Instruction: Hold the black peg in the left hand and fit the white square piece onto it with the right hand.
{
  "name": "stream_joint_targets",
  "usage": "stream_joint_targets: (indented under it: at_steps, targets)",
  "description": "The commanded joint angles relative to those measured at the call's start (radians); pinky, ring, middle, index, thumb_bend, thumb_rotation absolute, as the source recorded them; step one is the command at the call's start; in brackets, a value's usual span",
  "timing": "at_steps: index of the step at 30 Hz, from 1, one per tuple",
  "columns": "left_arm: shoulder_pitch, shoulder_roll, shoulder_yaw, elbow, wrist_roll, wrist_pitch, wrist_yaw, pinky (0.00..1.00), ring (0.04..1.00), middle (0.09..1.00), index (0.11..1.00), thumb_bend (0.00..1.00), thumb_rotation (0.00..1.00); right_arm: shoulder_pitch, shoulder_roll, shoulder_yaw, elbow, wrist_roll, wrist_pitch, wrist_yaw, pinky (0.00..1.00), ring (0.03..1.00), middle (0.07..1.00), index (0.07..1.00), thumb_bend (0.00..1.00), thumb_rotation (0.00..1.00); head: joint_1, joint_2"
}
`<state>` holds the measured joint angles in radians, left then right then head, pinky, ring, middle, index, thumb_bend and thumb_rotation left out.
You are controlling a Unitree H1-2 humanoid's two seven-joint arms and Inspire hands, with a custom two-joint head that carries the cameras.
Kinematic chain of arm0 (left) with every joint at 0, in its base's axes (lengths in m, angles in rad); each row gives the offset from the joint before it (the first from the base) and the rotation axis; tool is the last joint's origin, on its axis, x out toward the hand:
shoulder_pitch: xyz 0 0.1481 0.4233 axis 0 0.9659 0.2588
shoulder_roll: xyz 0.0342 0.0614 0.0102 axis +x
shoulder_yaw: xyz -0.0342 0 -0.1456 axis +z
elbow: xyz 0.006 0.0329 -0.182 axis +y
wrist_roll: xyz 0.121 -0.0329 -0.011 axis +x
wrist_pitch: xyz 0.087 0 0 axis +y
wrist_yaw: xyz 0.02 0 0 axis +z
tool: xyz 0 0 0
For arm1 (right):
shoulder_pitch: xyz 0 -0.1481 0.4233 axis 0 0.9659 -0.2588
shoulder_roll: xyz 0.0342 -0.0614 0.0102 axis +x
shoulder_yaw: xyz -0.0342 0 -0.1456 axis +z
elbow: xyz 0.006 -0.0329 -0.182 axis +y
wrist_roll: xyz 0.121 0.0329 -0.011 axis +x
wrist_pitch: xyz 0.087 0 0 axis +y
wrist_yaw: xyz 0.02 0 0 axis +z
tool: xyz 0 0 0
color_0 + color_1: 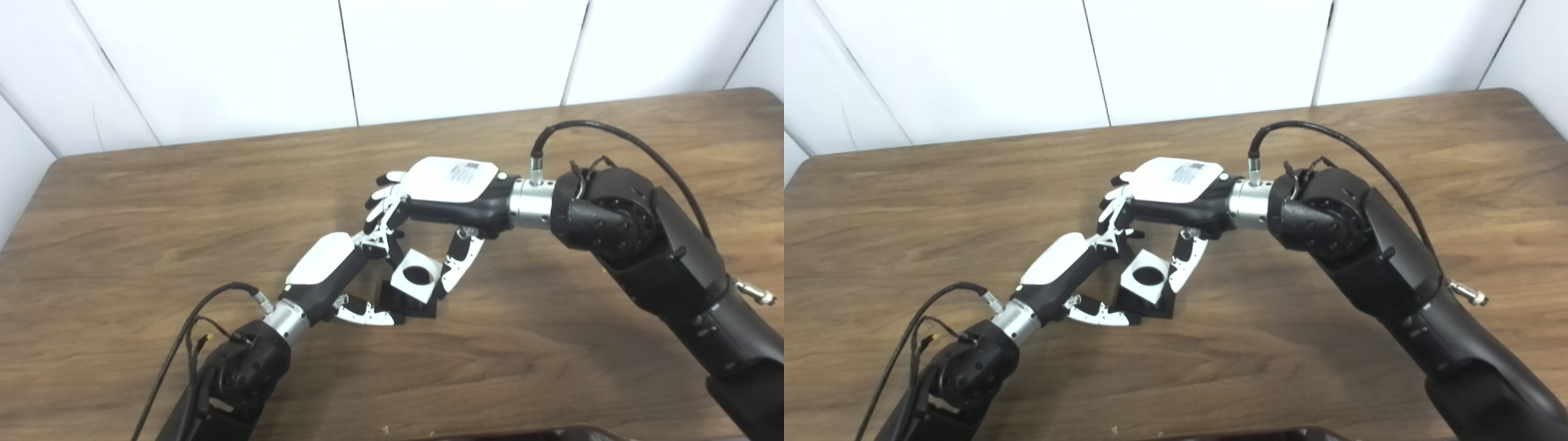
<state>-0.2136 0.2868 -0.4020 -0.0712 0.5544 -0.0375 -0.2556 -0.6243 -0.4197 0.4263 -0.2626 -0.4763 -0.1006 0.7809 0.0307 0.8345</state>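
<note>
Gripping from both sides, the two hands meet over the middle of the table (153, 202) in the left eye view. The left hand (331, 269) reaches in from the lower left, its thumb lying low along the near side of the black peg (407, 301), its fingers (376, 242) curled round the far side; it appears closed on the peg's dark base, which rests on or just above the wood. The white piece (418, 277) sits tilted on top of the peg, its round hole turned up toward the camera and dark inside. The right hand (450, 190) comes from the right, palm down, pinching the piece between thumb on the right edge and fingers on the far left edge. Whether the piece is fully seated cannot be told; the tilt suggests it is not.

From the right eye view, the same knot of parts shows a little to the left. The piece (1146, 278) lies directly over the peg (1145, 303), touching it, with the right hand (1176, 184) above and behind and the left hand (1062, 263) beside and below. The peg's axis appears to run up through the hole and lean toward the camera, so the coming move likely turns on levelling the piece square to that axis and pressing along it while the left hand braces.
</note>
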Motion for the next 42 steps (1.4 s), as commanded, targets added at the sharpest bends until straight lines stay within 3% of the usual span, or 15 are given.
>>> stream_joint_targets:
  at_steps: [1,18,30,42]
  targets:
    - [0.004,0.009,-0.015,0.006,0.029,0.004,-0.020,0.91,0.959,0.909,0.494,0.52,0.08,-0.051,0.008,-0.019,0.000,-0.001,-0.021,-0.037,0.99,0.903,0.809,0.479,0.52,0.14,0.002,0.002]
    - [0.001,0.012,-0.018,-0.012,0.030,0.028,-0.032,0.91,0.959,0.911,0.494,0.52,0.08,-0.023,0.019,-0.015,0.037,-0.016,-0.030,-0.048,0.98,0.899,0.806,0.480,0.52,0.14,0.010,0.006]
    - [0.013,0.007,-0.018,-0.020,0.028,0.034,-0.028,0.92,0.966,0.917,0.494,0.52,0.08,0.011,0.010,-0.011,0.025,-0.033,-0.013,-0.038,0.99,0.908,0.815,0.480,0.52,0.14,0.029,-0.031]
    - [0.013,0.002,-0.018,-0.017,0.031,0.025,-0.018,0.92,0.959,0.909,0.494,0.52,0.08,0.020,0.002,-0.013,0.030,-0.034,-0.027,-0.045,0.99,0.912,0.810,0.481,0.52,0.14,0.028,-0.025]
